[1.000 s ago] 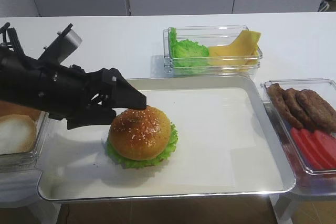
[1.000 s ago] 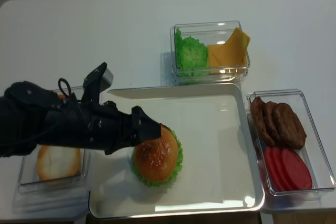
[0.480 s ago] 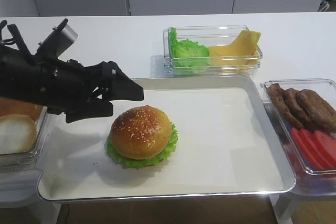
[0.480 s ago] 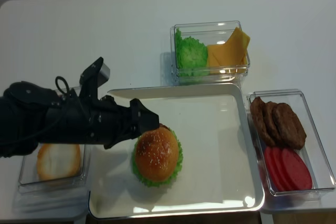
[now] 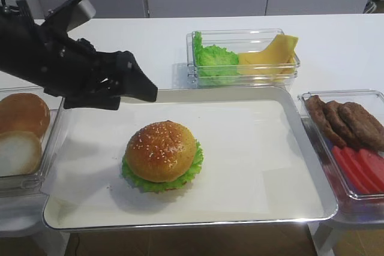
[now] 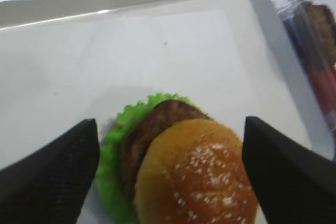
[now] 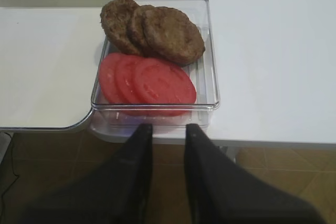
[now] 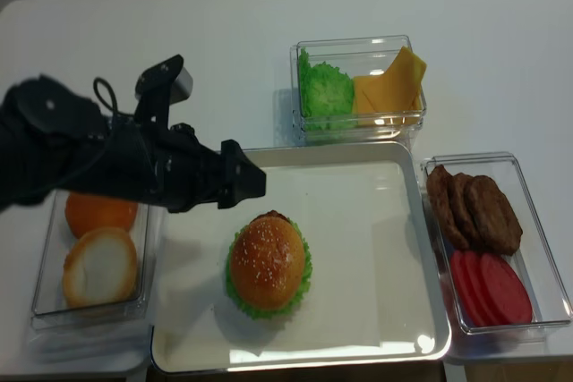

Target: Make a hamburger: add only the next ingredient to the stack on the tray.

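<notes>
The sesame-seeded bun top (image 5: 161, 148) rests on the stack, above the dark patty (image 6: 152, 124) and the frilly green lettuce (image 5: 193, 169), at the left of the silver tray (image 5: 313, 166). My left gripper (image 5: 141, 95) hangs open above and behind-left of the stack, touching nothing. In the left wrist view its two black fingers (image 6: 58, 171) stand wide on either side of the bun top (image 6: 197, 177), well above it. My right gripper (image 7: 168, 128) shows only in its own wrist view. It sits just off the table's front edge with a narrow gap between its fingers and nothing in it.
A clear box with lettuce and cheese slices (image 5: 243, 58) stands behind the tray. A clear box with loose patties and tomato slices (image 5: 351, 142) stands to the right of the tray. Left of the tray, a clear box (image 8: 94, 248) holds other bun halves.
My left gripper has lifted and drawn back to the left, away from the bun top, which stays on the stack. Its jaws stay open.
</notes>
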Robot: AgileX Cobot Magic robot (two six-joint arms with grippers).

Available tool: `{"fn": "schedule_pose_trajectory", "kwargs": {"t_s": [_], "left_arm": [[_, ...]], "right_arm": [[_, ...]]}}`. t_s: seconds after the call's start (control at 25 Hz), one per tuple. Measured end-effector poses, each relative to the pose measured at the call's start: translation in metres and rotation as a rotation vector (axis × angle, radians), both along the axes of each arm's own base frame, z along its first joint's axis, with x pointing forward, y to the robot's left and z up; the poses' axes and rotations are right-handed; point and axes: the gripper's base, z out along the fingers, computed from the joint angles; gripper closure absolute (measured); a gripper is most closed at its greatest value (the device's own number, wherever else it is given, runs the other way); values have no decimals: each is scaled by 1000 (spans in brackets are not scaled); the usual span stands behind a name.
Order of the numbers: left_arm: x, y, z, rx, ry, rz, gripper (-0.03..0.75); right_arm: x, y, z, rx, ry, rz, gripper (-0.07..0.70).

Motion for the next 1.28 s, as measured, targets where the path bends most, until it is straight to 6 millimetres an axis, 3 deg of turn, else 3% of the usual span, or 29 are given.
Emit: {"fn": "schedule_pose_trajectory", "kwargs": {"t_s": [0.24,0.4,0.6,0.84,1.28], "left_arm": [[3,20,20,336,68,-32,95],[-3,34,33,433,63,27,136],[-22,67,62,523,3,146,165],[-70,103,94,608,-44,252,169],[-187,122,98,554,-204,338,170]], "right_arm": [[0,0,0,0,0,0,452],[0,0,0,0,0,0,451],[0,0,0,0,0,0,452],[0,0,0,0,0,0,452],[0,0,0,0,0,0,451]]}}
